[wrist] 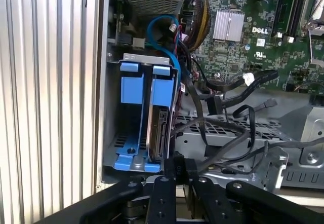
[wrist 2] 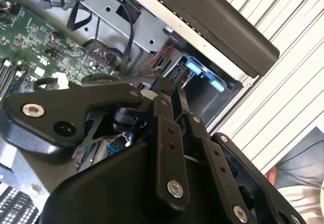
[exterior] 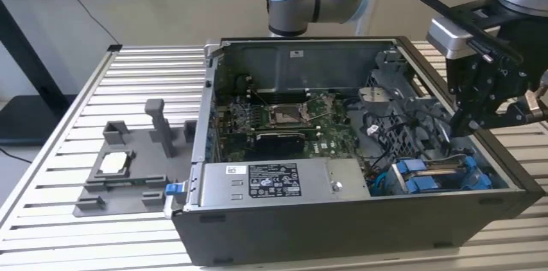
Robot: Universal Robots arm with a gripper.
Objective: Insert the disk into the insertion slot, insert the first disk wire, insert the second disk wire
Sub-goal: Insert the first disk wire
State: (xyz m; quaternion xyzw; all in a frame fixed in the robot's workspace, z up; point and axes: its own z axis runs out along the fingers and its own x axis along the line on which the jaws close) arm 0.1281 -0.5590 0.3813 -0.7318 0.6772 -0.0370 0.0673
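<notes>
Blue plastic frames the disk, which stands on edge in the insertion slot at a corner of the computer case. The case sits on the slatted bench, toward the exterior view's right. The first step looks done. The black wires lie loose across the metal cage beside the disk, and their plugs appear free, so both wire steps seem left. The gripper hovers at the case edge, close to the disk's connector end; it is nearly closed, most likely pinching a wire
</notes>
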